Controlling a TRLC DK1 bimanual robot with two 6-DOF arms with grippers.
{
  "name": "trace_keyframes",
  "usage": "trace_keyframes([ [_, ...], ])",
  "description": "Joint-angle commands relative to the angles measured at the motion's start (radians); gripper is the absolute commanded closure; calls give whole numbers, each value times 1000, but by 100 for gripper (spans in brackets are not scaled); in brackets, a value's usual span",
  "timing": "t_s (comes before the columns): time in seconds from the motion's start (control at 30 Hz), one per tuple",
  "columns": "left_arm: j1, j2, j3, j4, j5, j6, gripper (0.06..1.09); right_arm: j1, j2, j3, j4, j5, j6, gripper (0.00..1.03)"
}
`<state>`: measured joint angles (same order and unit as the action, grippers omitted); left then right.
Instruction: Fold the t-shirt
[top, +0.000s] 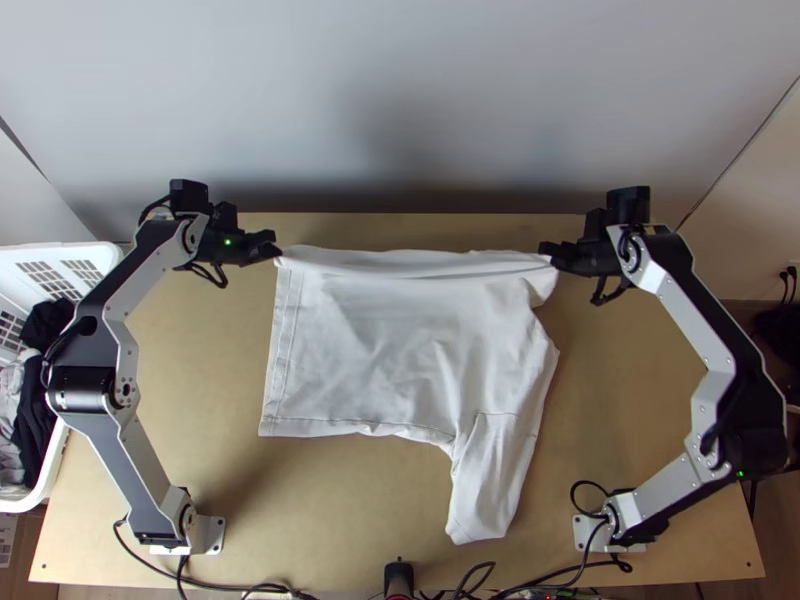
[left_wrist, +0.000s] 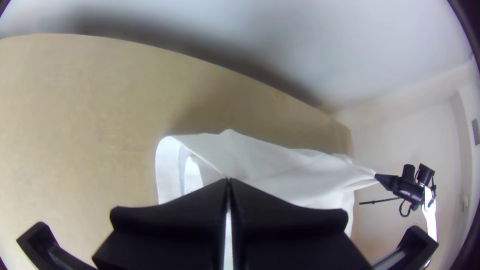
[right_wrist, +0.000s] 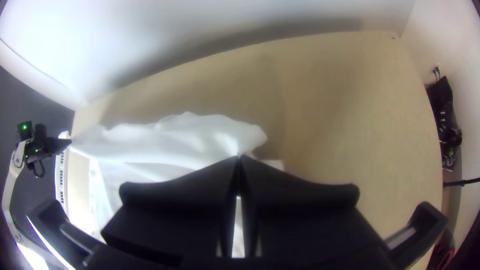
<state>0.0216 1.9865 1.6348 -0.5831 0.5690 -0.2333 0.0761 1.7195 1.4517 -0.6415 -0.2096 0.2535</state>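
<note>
Laundry basket: white (top: 60, 252), off the table's (top: 200, 350) edge, outward from the left gripper (top: 276, 251) and partly nearer its arm's base.
Clothes in basket: black ones (top: 35, 420) lie nearer the left gripper, pale grey ones (top: 12, 385) farther out; where one piece ends and another begins, it is hard to tell.
Left gripper: fingers closed together, pinching the t-shirt (top: 400, 350) at a far corner.
Right gripper: (top: 552, 254) fingers closed too, clamped on the cloth at the opposite end of that far edge.
T-shirt: white, its far edge drawn out between the two grippers; the body spreads from there toward the arms' bases, on the table.
Sleeve: (top: 490, 490) points toward the near table edge, on the right gripper's side.
Loose flap: (top: 543, 287) droops just beside the right gripper's fingertips.
Count: one t-shirt, one basket, two grippers.
</note>
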Motion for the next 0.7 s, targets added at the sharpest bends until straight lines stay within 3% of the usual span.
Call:
trace_keyframes([
  [0.0,20,-37,-1,-101,88,72,105,-2,-121,-82,-43,-60,-85,100],
  [0.33,40,-89,-43,-124,172,114,105,-2,-236,-186,-35,-132,-178,100],
  [0.67,28,-103,-78,-276,177,256,105,-1,-232,-179,-195,-159,-230,100],
])
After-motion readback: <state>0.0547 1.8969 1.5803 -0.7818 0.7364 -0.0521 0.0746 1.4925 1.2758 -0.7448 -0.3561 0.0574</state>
